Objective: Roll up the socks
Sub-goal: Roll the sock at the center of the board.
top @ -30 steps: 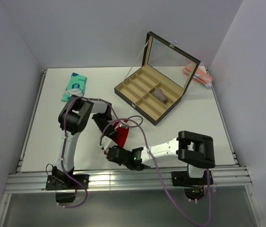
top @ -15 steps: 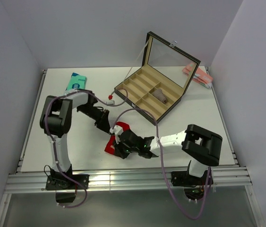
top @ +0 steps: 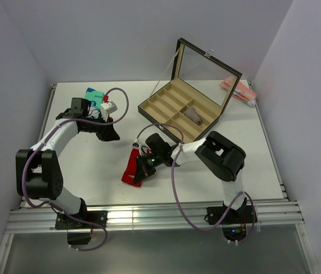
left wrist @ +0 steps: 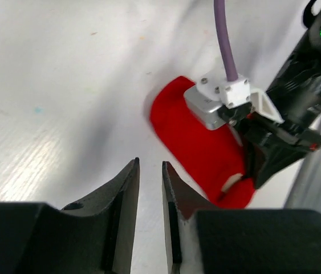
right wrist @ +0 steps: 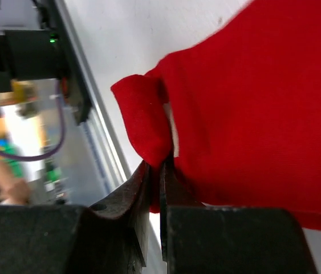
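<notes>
A white table point(top: 234, 165) stands between plain pale walls point(top: 120, 40), with a metal rail point(top: 149, 216) along its near edge. The socks point(top: 129, 173) lie flat on the near middle of the table as one bright red strip, their long side running from the near edge toward the far side. The right gripper point(top: 143, 164) sits on their right edge. In the right wrist view its fingers are closed tight on a small raised fold of the red fabric, while the rest of the sock spreads out flat beyond it.

The left gripper point(left wrist: 150, 166) is well apart from the socks, to their far left, and hangs over bare table. Its fingers have only a narrow gap between them and hold nothing. The left arm stretches across the left side of the table and covers part of a teal sock point(top: 93, 93) lying near the far left corner.

To the far right of the socks is a dark box point(top: 190, 146) with its glass lid point(top: 206, 71) standing open. Inside, tan dividers form a row of narrow slots and some wider compartments. One wider compartment holds a small brownish-pink piece point(top: 193, 116); the others show only lining. A pink bundle point(top: 237, 90) lies behind the lid at the far right edge.
</notes>
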Available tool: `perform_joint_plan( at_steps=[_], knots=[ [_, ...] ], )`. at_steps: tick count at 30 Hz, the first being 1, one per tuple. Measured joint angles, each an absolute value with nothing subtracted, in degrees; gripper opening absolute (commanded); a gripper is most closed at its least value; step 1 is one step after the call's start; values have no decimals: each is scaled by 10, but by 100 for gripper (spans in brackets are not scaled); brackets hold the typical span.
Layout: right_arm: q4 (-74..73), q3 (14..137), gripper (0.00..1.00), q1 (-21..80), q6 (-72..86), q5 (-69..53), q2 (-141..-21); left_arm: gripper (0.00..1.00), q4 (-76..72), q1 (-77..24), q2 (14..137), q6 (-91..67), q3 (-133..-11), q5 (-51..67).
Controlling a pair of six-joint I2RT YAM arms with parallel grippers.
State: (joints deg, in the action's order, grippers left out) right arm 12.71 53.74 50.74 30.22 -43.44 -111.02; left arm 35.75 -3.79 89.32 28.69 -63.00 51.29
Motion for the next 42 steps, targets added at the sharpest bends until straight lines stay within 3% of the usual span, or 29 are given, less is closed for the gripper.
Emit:
perform_joint_plan(
  at_steps=[4,8,13,17,20,25,27,28,42],
  knots=[
    [127,551,8,492,333,-492,-1139,36,306,-38,857,279,-580,456],
    [113,552,8,488,352,-516,-1144,38,280,-60,752,298,-491,398],
    [87,559,10,481,373,-531,-1151,36,241,-150,695,322,-445,324],
    [59,577,10,467,390,-540,-1165,39,221,-233,681,330,-405,262],
    [28,589,13,460,391,-535,-1165,62,214,-273,641,352,-360,241],
    [-24,616,15,457,387,-519,-1167,67,217,-298,558,399,-303,237],
    [-37,624,15,457,385,-517,-1172,73,217,-304,542,416,-292,242],
    [-42,628,15,457,384,-518,-1176,80,217,-307,535,425,-285,245],
    [-60,637,15,453,387,-524,-1185,72,152,-430,516,474,-190,198]
  ],
)
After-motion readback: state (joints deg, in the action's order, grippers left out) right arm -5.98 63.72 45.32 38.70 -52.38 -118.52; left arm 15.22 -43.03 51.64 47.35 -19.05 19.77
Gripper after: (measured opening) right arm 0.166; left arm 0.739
